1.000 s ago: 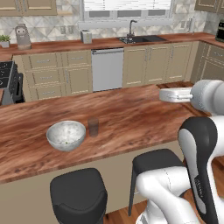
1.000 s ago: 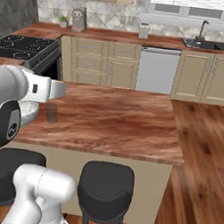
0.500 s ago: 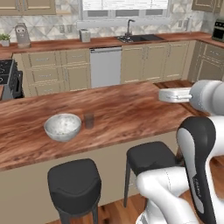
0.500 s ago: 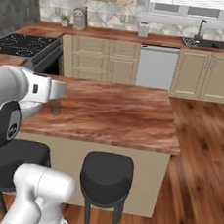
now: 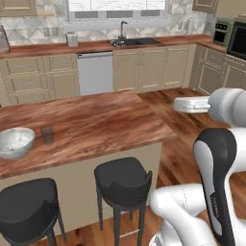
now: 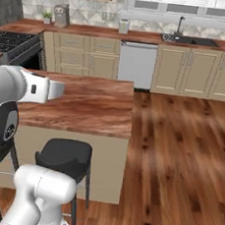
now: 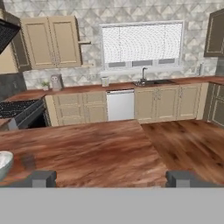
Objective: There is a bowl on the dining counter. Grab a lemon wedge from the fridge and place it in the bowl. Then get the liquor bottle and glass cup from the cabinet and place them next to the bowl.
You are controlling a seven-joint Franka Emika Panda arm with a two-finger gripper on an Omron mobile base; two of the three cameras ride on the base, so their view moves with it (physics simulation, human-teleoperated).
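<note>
- Left base view: the bowl sits on the dining worktop, near its left end, with a small dark glass cup just beside it on the side towards the sink. The bowl looks empty from here, though I can't see all of its inside. No bottle next to it. So my read is that the cup part is done and the lemon wedge and liquor bottle are still to fetch.
- Same view: the white arm rises well away from the bowl, out over the wood floor past the worktop's far end. Looks like a travel step, not a grasp.
- Right base view: the arm's forearm points across the worktop away from the stove side. Bowl isn't in this one.
- Hand view: the tool has its two tips spread wide, with nothing between them, so it's carrying nothing. The bowl's rim peeks in at the left edge, and the cup is just beside it.
- Next move, I'd guess: drive to the fridge or the cabinet, open the door, and line up on the wedge or bottle. Neither target is visible, so it needs finding first.
- Writing/brands: nothing readable anywhere, no labels I can make out.
</note>
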